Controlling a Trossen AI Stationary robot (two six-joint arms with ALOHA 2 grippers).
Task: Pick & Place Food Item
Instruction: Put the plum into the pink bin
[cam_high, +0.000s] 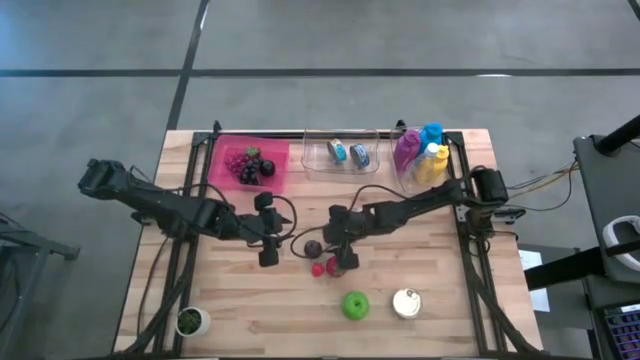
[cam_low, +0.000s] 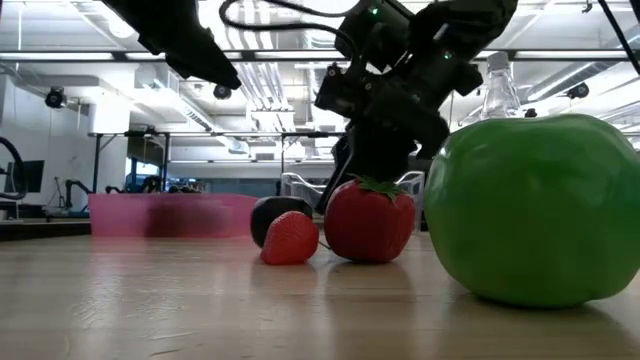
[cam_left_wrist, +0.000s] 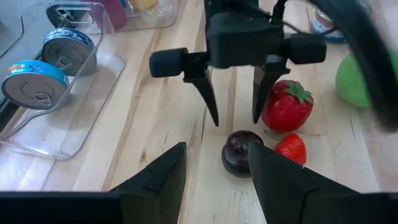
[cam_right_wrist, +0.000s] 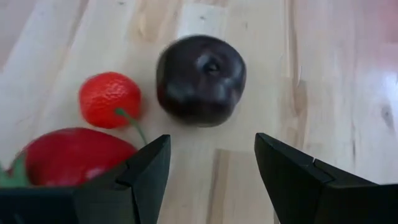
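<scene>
Centrally, one dark plum (cam_right_wrist: 200, 79) lies free on the counter (cam_high: 250, 300).
Two strawberries (cam_left_wrist: 286, 106) beside it; the right gripper (cam_left_wrist: 235, 118) above, part open, empty, and the left gripper (cam_left_wrist: 214, 165) likewise; pink tray (cam_low: 170, 213) blurred.

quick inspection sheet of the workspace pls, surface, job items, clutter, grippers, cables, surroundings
surface: wooden table, dry and bare between items.
job's things: dark plum, small strawberry and large strawberry clustered mid-table; pink tray holds grapes.
clutter: green apple, tin can, small plant pot, clear bin with two cans, bottles.
grippers: right gripper open, poised by the plum; left gripper open, empty, nearby.
cables: looped at the left wrist; bundle at the table's right edge.
surroundings: grey floor, lit workshop; nobody seen.
</scene>
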